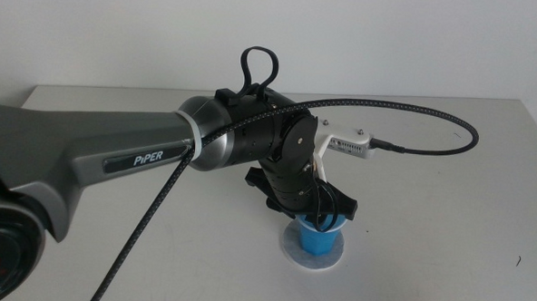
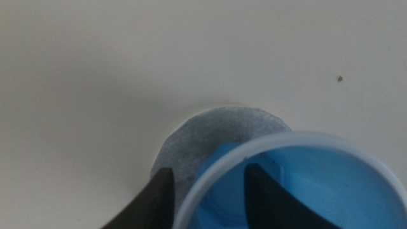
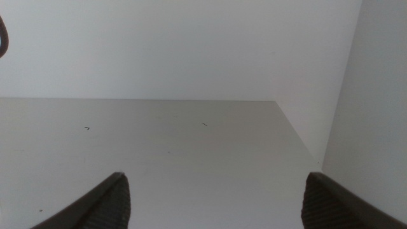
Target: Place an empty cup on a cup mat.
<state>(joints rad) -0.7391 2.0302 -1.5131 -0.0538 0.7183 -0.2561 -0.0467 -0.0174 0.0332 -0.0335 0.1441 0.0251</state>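
White bench [image 1: 448,204] carried the work. Left pincer [image 1: 325,207] was releasing the wall of the cup [image 1: 319,236], one jaw inside and one outside, with the cup over the cup mat [image 1: 291,251]. Right pincer [image 3: 213,200] waited released, elsewhere. Recommended: finish releasing the cup.

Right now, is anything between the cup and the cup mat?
Nothing visible. The left hand is releasing the cup's rim, one jaw inside and one outside, directly over the cup mat. Whether it touches the mat is unclear. The right hand waits elsewhere.
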